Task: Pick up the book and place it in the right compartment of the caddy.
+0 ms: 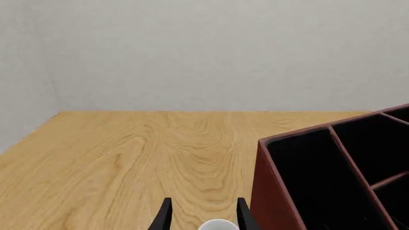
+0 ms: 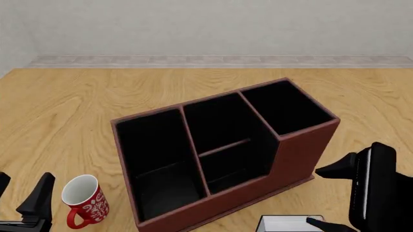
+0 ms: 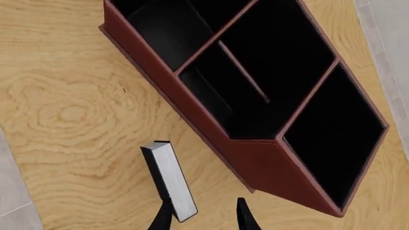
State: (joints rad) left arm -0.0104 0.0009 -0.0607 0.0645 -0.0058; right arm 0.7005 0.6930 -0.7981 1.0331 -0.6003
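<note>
Right pincer (image 3: pixel 203 215) hangs released above the book (image 3: pixel 169 179), which lies on the bench (image 3: pixel 70 120) beside the caddy (image 3: pixel 255 158); judged best: centre both fingers astride the book, then descend and clench.

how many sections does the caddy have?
3. In the front view of the caddy: a long left section, a middle section split by a crossbar, and the squarish right compartment. None appear hidden.
</note>
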